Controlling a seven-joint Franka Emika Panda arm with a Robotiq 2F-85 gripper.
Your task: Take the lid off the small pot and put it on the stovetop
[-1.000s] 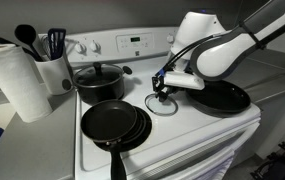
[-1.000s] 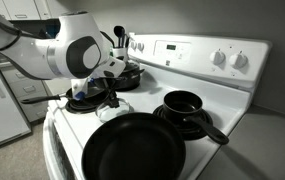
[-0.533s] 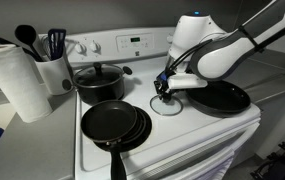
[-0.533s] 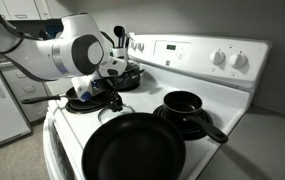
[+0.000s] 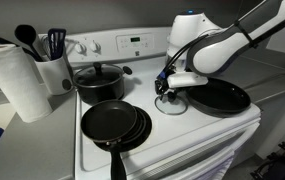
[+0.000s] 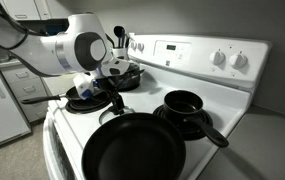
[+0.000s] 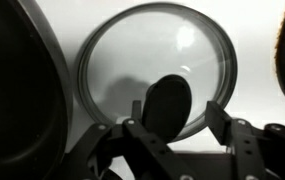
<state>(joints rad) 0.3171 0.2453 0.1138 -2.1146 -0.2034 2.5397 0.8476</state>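
The clear glass lid lies flat on the white stovetop, between the burners, and also shows in an exterior view. My gripper hangs just over it with the jaws open on either side of the black knob; the right finger stands clear of the knob. The gripper shows in both exterior views. The small pot stands uncovered near the back panel, its long handle pointing toward the camera. The arm hides it in the exterior view that shows the lid.
A big lidded black pot sits at the back. Stacked frying pans lie on a front burner. A large frying pan lies close beside the lid. A utensil holder and paper towel roll stand beside the range.
The arm has sunk slightly and shifted a little while the gripper stays over the lid. The lid has slid a little on the stovetop, toward the large frying pan.
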